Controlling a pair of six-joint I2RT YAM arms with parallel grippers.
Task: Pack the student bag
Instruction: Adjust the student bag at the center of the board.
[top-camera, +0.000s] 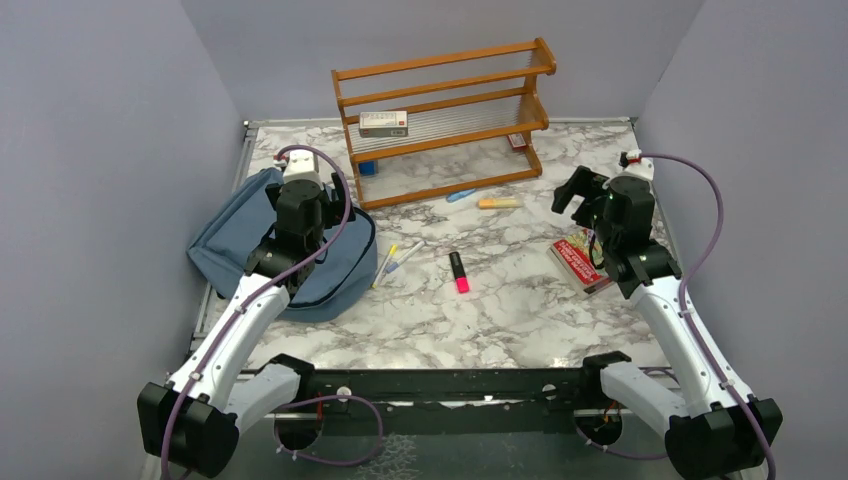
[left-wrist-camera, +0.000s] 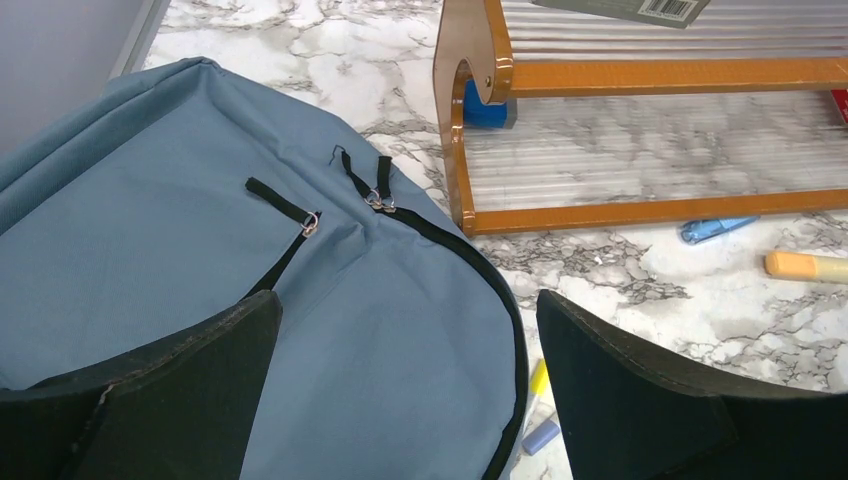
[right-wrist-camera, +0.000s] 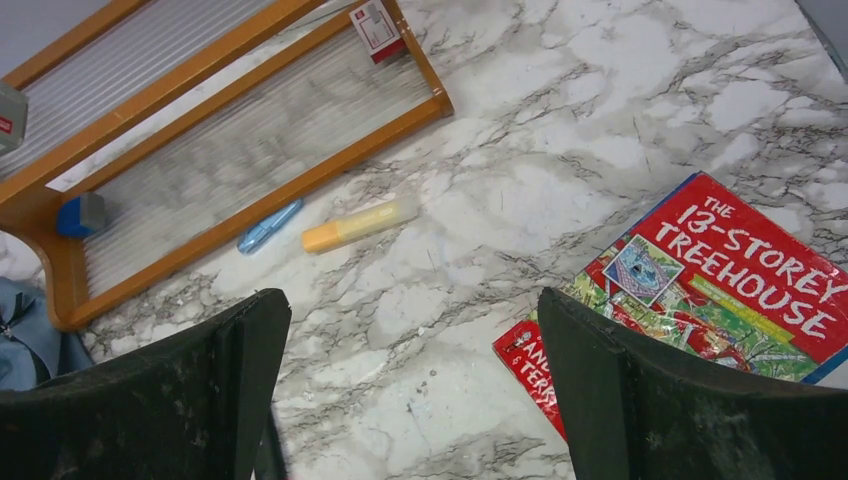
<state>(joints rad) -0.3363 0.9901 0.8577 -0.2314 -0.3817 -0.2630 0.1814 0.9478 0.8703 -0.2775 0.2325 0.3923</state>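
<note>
Left end effector (left-wrist-camera: 405, 310), jaws wide apart and gripping nothing, hovers over the student bag (left-wrist-camera: 150, 230), which lies flat at the left side of the marble counter (top-camera: 500, 320), its black zipper edge curving just beside two pens (top-camera: 398, 258). Right end effector (right-wrist-camera: 412, 305), equally agape and empty, hangs above the counter's right side, next to a red book (right-wrist-camera: 740, 290). An orange highlighter (right-wrist-camera: 360, 222) and a small blue item (right-wrist-camera: 268, 227) lie just in front of a wooden rack (top-camera: 440, 110); a pink highlighter (top-camera: 459, 272) rests mid-counter.
</note>
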